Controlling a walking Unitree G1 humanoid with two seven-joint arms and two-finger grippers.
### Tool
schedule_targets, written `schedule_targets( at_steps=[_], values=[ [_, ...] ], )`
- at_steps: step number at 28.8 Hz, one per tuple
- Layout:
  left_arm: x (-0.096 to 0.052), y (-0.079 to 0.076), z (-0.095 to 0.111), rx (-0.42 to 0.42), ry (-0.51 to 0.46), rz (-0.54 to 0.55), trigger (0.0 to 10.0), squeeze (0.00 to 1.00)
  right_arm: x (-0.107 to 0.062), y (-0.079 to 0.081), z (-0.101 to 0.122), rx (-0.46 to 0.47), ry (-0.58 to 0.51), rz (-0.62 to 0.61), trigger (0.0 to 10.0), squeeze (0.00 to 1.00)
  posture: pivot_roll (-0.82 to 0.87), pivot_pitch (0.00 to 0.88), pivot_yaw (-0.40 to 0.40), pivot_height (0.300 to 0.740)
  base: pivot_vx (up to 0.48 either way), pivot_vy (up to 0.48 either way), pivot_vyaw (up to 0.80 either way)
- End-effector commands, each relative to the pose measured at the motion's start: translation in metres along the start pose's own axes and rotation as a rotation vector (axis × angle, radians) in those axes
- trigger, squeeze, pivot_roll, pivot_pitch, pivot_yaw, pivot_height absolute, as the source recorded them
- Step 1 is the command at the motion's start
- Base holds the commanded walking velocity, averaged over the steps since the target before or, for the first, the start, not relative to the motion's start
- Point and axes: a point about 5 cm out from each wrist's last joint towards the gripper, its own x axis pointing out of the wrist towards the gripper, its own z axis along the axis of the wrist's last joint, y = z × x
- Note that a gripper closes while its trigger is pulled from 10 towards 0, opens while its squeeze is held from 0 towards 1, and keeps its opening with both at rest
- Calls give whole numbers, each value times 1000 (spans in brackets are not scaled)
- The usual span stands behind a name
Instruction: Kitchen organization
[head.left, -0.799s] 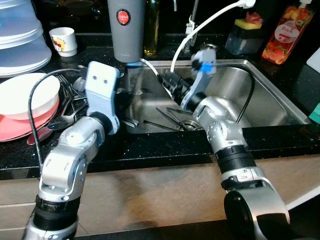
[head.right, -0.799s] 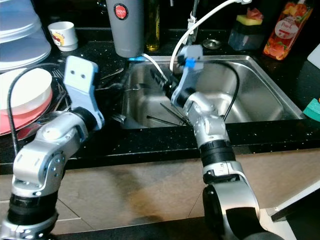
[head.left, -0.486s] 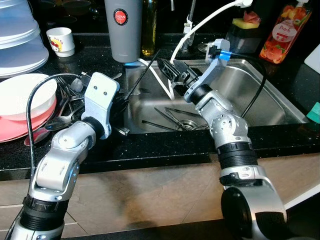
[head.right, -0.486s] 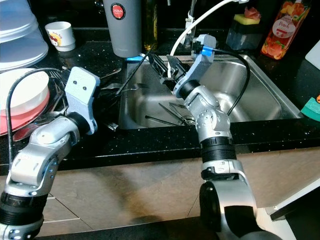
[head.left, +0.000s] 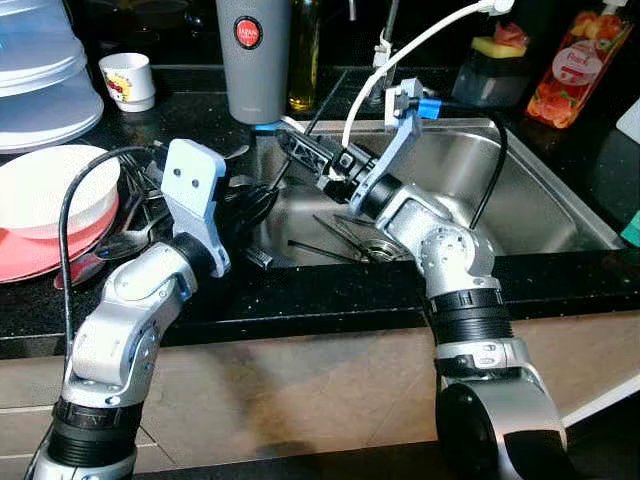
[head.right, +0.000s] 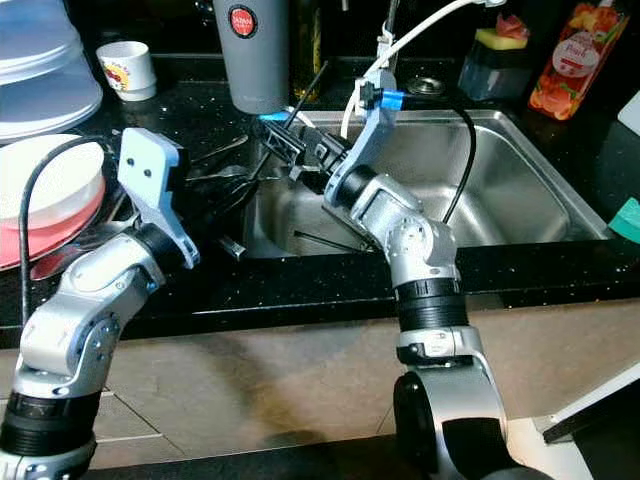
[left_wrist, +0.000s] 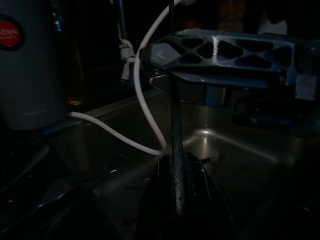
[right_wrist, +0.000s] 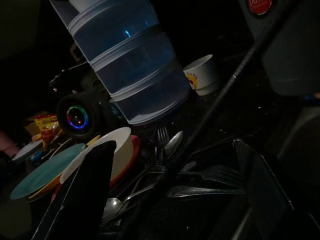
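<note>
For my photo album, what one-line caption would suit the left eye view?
Right gripper and left gripper meet on a thin black stick above the sink's left edge.

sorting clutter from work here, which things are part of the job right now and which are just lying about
In the job:
- left gripper
- right gripper
- black chopstick
- sink
- cutlery pile

Lying about:
- grey tumbler
- white cup
- juice bottle
- white bowl
</note>
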Motion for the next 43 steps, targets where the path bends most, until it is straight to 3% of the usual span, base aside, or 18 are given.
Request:
schedule_targets(
  at_steps=[1, 2, 3, 8, 13, 23, 24, 25, 35, 40, 41, 43],
  values=[
    [-2, -2, -2, -9, -5, -15, 0, 0, -2, 4, 0, 17, 2, 21, 9569, 0, -12, 174, -20, 740, 0, 0, 0],
    [-2, -2, -2, -9, -5, -15, 0, 0, -2, 4, 0, 17, 2, 21, 9569, 0, -12, 174, -20, 740, 0, 0, 0],
    [-2, -2, -2, -10, -5, -13, 0, 0, -2, 3, 1, 26, -2, 21, 0, 0, -12, 174, -20, 740, 0, 0, 0],
    [-2, -1, -4, -15, 6, -11, 0, 0, -3, 4, 2, 34, -5, 25, 0, 0, -11, 174, -19, 740, 0, 0, 0],
    [-2, 10, -5, -7, 3, 70, 0, 0, -3, 6, 2, 31, -6, 33, 0, 0, -11, 174, -19, 740, 0, 0, 0],
    [-2, 7, -6, -18, 8, 55, 0, 0, -5, 6, 3, 30, -8, 37, 0, 0, -11, 174, -19, 740, 0, 0, 0],
    [-2, 8, -7, -18, 10, 66, 0, 0, -5, 6, 3, 25, -10, 32, 3843, 0, -11, 174, -19, 740, 0, 0, 0],
    [-2, 10, -8, -16, 13, 77, 0, 0, -5, 6, 4, 21, -15, 26, 10000, 1000, -11, 170, -19, 740, 0, 0, 0],
    [-4, 19, -13, -6, 31, 137, 0, 0, -4, 13, 11, 79, -50, 86, 10000, 1000, -12, 159, -19, 740, 0, 0, 0],
    [-2, 15, -13, -18, 25, 114, 0, 0, -4, 16, 10, 81, -35, 98, 10000, 1000, -11, 157, -19, 740, 0, 0, 0],
    [-1, 11, -13, -29, 18, 90, 0, 0, -3, 16, 9, 80, -27, 101, 10000, 0, -11, 157, -19, 740, 0, 0, 0],
    [3, -6, -11, -70, -5, -5, 0, 0, -3, 19, 5, 75, -6, 108, 10000, 0, -11, 153, -17, 740, 0, 0, 0]
  ],
)
